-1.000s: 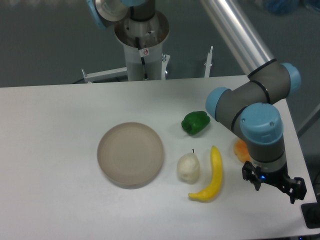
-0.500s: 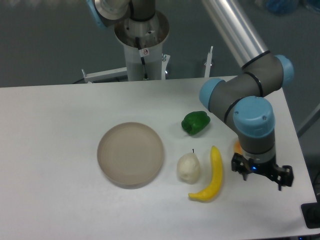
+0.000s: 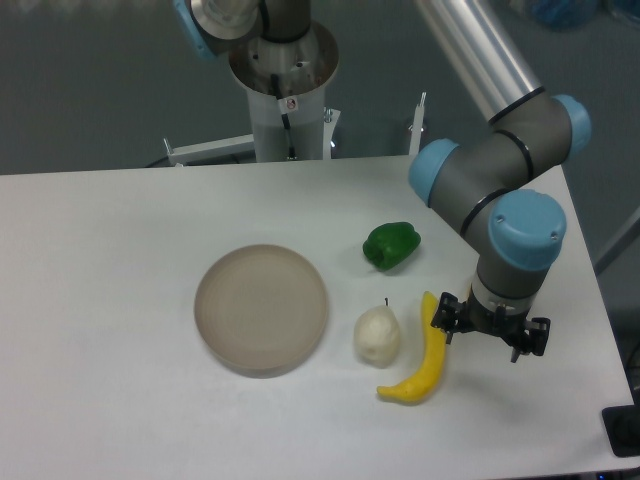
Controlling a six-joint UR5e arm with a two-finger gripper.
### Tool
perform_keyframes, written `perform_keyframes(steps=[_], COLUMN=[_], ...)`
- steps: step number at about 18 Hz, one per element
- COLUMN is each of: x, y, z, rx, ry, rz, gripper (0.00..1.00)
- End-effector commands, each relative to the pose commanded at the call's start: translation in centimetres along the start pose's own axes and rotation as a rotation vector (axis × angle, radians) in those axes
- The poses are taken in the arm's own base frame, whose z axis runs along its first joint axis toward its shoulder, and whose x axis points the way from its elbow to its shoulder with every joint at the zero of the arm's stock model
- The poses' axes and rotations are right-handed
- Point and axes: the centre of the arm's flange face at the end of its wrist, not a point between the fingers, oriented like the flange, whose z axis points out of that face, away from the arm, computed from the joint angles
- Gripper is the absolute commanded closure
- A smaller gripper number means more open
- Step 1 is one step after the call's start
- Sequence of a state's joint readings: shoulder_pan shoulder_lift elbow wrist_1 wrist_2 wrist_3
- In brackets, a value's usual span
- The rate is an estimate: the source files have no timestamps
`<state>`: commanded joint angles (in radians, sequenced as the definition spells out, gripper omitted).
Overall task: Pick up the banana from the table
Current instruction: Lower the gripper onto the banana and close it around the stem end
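The bright yellow curved banana (image 3: pixel 424 358) lies on the white table (image 3: pixel 110 300) at the front right, next to the whitish pear (image 3: pixel 377 335). My gripper (image 3: pixel 490 334) points down just right of the banana's upper part, well above the table. Its two dark fingers stand apart with nothing between them. In the picture the left finger is close to the banana; I cannot tell whether it touches. The small orange fruit is hidden behind the arm.
A round grey-beige plate (image 3: pixel 261 308) sits left of the pear. A green pepper (image 3: pixel 391 245) lies behind the banana. The table's right edge runs close to the gripper. The robot base stands at the back.
The gripper has moved left and slightly back, from near the table's front right corner to above the table just right of the banana. The fruits have not moved.
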<state>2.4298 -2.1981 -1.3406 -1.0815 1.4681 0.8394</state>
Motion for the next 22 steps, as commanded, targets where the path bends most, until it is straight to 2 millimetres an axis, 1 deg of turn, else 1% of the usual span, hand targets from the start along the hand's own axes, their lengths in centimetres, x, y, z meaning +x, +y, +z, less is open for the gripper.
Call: perform_keyframes(steps=[2,5,7,10,11,12,14,16,19,22], x=[-0.4,0.0,0.1,0.4,0.7,1.0,1.3,1.9,2.3,2.8], y=[-0.5,-0.5,-0.6,-0.3,-0.1,0.2,0.8,1.0,1.1,0.9], z=[0.7,2.3,2.9,4.1,4.2,4.8,5.3,5.9,6.1,6.8], rx=[0.010,0.003,0.007,-0.004,-0.008,-0.022,-0.053,-0.063,-0.065,-0.067], ry=[-0.013,-0.011,-0.019,-0.012,-0.007,-0.001,-0.013,-0.017,-0.014,-0.014], rz=[-0.040,-0.024,-0.018,-0.003,0.007,0.023,0.070,0.082,0.083,0.088], gripper=[0.00,0.00,0.00,0.00,0.00,0.00,0.00,0.00,0.00,0.00])
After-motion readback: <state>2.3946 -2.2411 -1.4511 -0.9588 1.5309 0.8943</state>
